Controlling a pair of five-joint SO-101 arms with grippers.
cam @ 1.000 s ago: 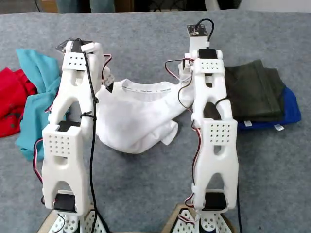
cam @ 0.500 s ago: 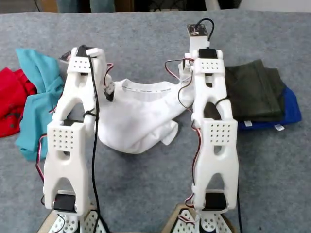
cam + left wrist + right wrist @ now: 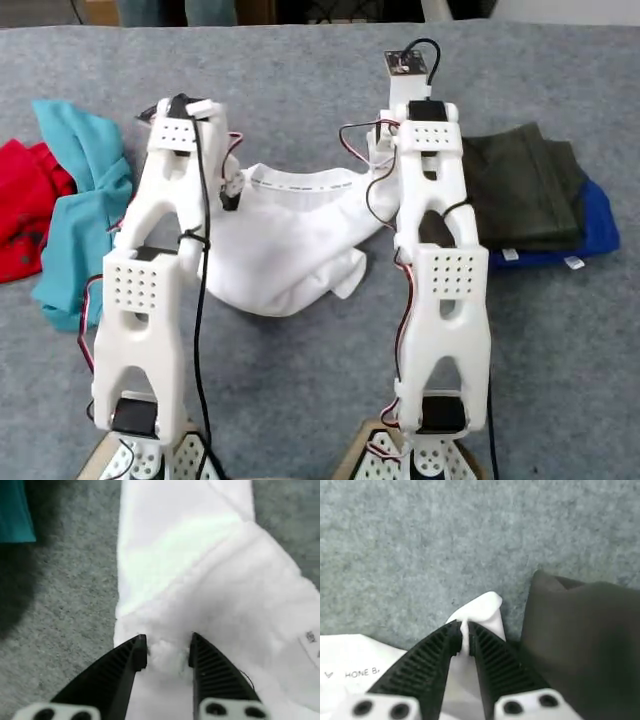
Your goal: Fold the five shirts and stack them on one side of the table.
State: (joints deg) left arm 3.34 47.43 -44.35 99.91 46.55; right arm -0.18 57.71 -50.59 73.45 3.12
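A white shirt [image 3: 285,240] lies crumpled between the two arms, collar toward the far side. My left gripper [image 3: 167,649] is at its left shoulder edge, with a bunch of white fabric [image 3: 200,580] between the closing fingertips; from above, that left gripper [image 3: 228,190] is at the shirt's far left corner. My right gripper [image 3: 464,636] is shut on a thin fold of the same white shirt [image 3: 482,607] at its far right corner, beside the dark green shirt [image 3: 580,640]. In the high view the right gripper [image 3: 381,155] is under the arm's wrist.
A teal shirt [image 3: 75,190] and a red shirt [image 3: 20,210] lie unfolded at the left edge. A folded dark green shirt [image 3: 525,185] rests on a folded blue one [image 3: 600,228] at the right. Grey carpet-like table cover [image 3: 300,70] extends beyond.
My left arm has moved down, bringing its gripper onto the white shirt's left shoulder. The right arm has stayed still.
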